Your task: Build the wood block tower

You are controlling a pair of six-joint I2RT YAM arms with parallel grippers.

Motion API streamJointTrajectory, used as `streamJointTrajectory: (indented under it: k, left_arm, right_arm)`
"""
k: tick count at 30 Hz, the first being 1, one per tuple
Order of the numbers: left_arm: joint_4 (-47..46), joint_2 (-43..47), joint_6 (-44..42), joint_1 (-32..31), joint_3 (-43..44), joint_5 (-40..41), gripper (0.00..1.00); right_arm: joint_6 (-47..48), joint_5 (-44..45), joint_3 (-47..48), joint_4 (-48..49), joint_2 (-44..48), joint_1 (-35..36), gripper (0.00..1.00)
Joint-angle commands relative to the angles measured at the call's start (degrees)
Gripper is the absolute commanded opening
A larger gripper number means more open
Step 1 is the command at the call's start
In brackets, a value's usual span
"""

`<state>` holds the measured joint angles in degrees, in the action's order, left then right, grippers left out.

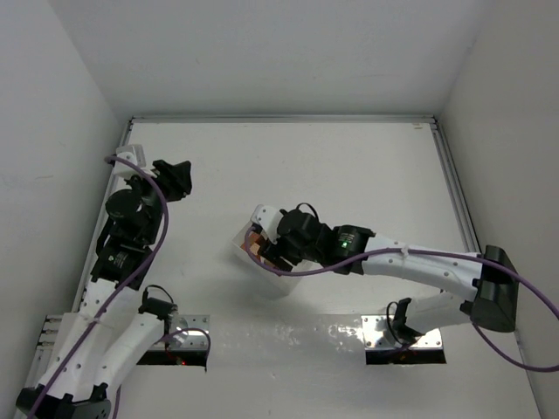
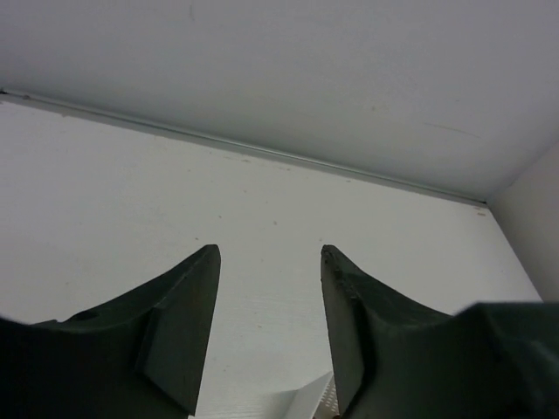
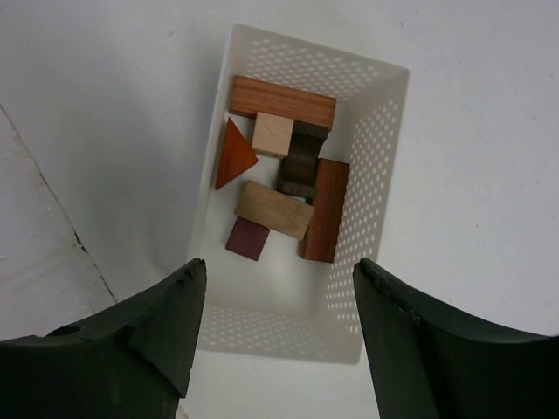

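Several small wood blocks lie loose in a white perforated box [image 3: 383,140]: a reddish-brown bar [image 3: 282,100], a pale cube [image 3: 272,133], an orange-red wedge [image 3: 234,155], a dark brown block [image 3: 301,161], a tan bar [image 3: 274,209], a second reddish-brown bar [image 3: 325,209] and a maroon cube [image 3: 248,238]. My right gripper [image 3: 281,266] is open and empty, above the box's near end; in the top view it [image 1: 262,246] covers most of the box [image 1: 240,255]. My left gripper [image 1: 179,179] is open and empty at the far left, pointing at the back wall [image 2: 269,253].
White walls close in the table on the left, back and right. A metal rail [image 1: 279,118] runs along the back edge. A corner of the perforated box [image 2: 319,401] shows low in the left wrist view. Purple cables [image 1: 489,336] hang along both arms.
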<state>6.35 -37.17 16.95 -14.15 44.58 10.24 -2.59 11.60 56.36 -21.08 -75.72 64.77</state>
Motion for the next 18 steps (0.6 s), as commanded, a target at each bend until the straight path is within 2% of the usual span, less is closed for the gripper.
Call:
streamJointTrajectory:
  k: [1, 9, 18]
  left_arm:
    - [0.2, 1.5, 0.3, 0.5, 1.9, 4.7, 0.49]
    - [0.2, 1.6, -0.3, 0.5, 1.5, 4.3, 0.49]
    - [-0.5, 1.5, -0.3, 0.6, 1.0, 3.5, 0.49]
  right_arm:
    - [-0.1, 0.6, 3.1, 0.9, -3.0, 2.2, 0.68]
    - [-2.3, -0.9, 3.2, 4.0, -11.0, 3.5, 0.67]
    - [-6.1, -0.4, 2.4, 7.3, -16.9, 3.5, 0.60]
